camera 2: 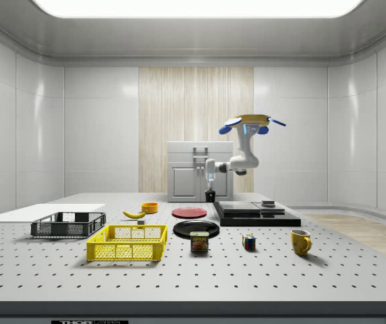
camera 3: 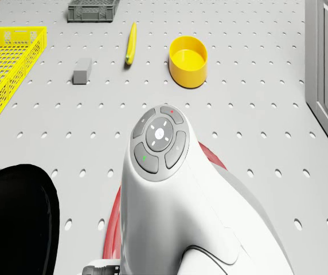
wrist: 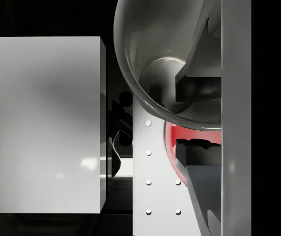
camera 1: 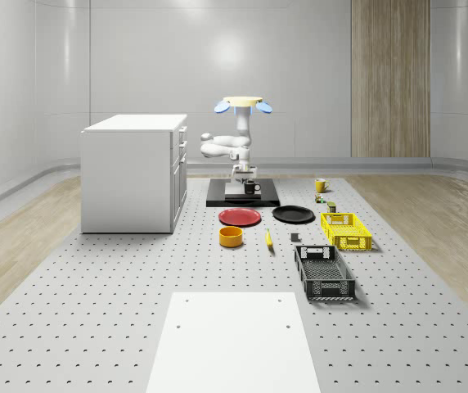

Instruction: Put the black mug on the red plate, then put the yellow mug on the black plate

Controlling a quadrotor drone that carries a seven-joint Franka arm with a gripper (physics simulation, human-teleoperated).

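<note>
The fingers (wrist: 199, 91) pinch the black mug's (wrist: 145, 73) wall, one inside the rim and one outside. The gripper (camera 2: 210, 192) holds it low over the dark platform's (camera 2: 257, 214) edge, the drone (camera 2: 250, 123) hovering above. The carry should stay level, then centre over the red plate (camera 1: 240, 217) before lowering.

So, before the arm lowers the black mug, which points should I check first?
1. Gripper holds black mug, fingers on either side of its wall: ok.
2. Mug centred over red plate: not ok, the wrist view shows just the plate's edge beneath it.
3. Red plate bare: ok.
4. Drone hovers apart from cabinet: ok.
5. Yellow mug upright, black plate bare: ok.
</note>
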